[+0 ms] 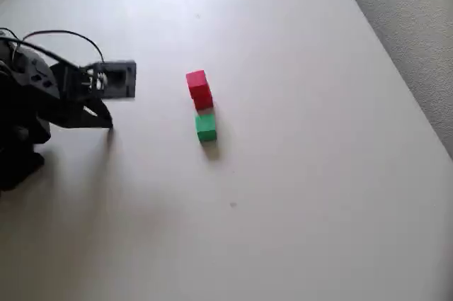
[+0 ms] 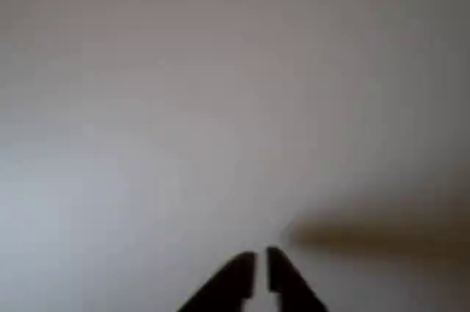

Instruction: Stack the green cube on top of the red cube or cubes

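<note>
In the overhead view, the black arm (image 1: 42,103) is located at the left edge of the table (image 1: 297,195), well apart from the cubes. The two red cubes (image 1: 199,88) are found near the table centre, stacked one on top of the other. The green cube (image 1: 206,127) is positioned just below them, resting on the table, unstacked. In the wrist view, the gripper (image 2: 261,268) is seen clenched, with only a narrow slit between its fingertips and nothing grasped.

A pale table (image 1: 297,195) carries two stacked red cubes (image 1: 199,88); the green cube (image 1: 206,127) sits just below them.
</note>
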`<state>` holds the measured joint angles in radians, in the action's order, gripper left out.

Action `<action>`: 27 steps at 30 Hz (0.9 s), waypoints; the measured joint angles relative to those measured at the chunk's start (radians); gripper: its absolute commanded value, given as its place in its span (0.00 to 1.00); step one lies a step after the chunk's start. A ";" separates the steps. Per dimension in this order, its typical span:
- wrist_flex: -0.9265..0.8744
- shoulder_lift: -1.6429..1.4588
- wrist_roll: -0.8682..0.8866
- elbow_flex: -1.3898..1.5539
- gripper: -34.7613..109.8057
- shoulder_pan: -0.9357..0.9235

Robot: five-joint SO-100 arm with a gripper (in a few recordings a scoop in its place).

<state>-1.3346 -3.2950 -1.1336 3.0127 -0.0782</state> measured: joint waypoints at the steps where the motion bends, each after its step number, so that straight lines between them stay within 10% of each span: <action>1: 0.032 0.000 0.067 -0.015 0.35 -0.035; 9: 0.209 0.321 0.489 -0.244 0.40 -0.173; 27: -0.002 1.663 1.058 -1.235 0.43 -0.164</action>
<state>-1.3361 -1.6322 -0.0752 1.7779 -0.2424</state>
